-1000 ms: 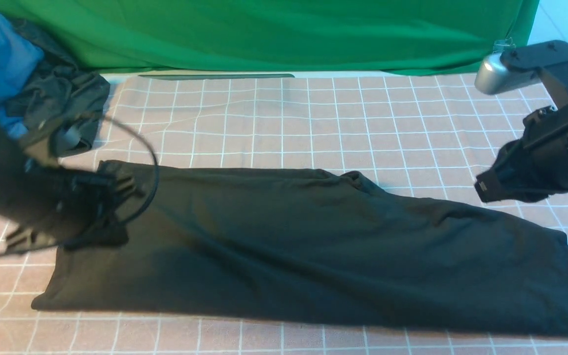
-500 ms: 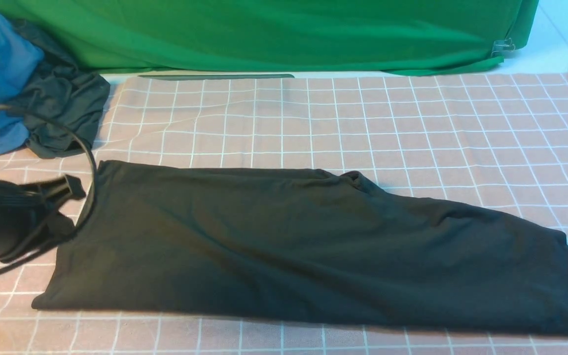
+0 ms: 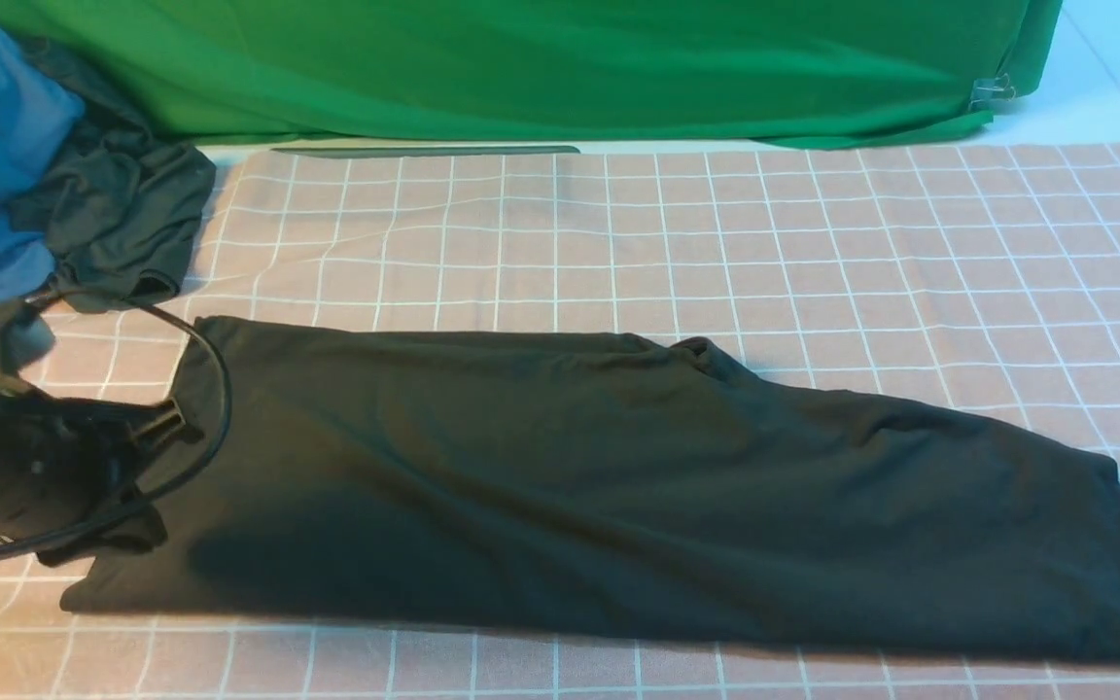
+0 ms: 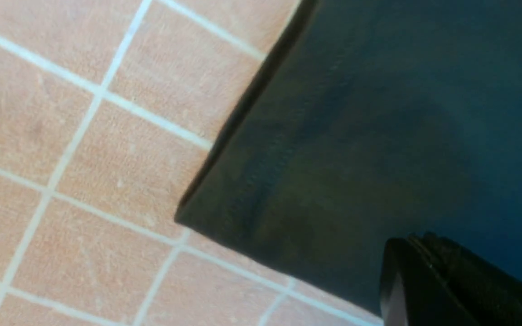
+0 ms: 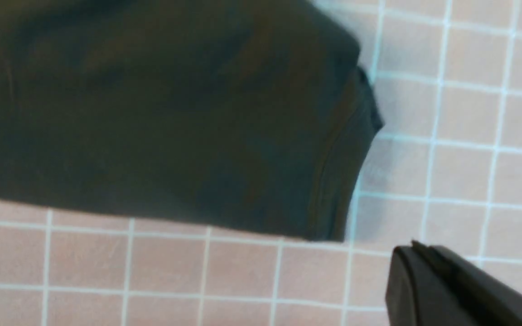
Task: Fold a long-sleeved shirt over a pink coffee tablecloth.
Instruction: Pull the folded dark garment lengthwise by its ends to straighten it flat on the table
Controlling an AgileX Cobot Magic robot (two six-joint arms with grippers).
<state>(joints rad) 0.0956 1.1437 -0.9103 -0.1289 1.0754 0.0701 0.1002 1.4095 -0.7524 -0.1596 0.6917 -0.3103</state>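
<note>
Long-sleeved shirt (image 3: 618, 486) lay folded on pink coffee tablecloth (image 3: 716, 243); your left jaws, over its nine o'clock end, and right jaws were pressed together

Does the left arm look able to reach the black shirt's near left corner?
Likely yes: the left tool, shut, hovers over the long-sleeved shirt near that corner, which lies flat on the pink tablecloth with nothing covering it.

My left arm (image 3: 6, 467) low at near left, left gripper (image 3: 166, 426) pointing rightward, jaws pressed together, right gripper (image 5: 419, 276) closed too, seen only from its wrist.
</note>
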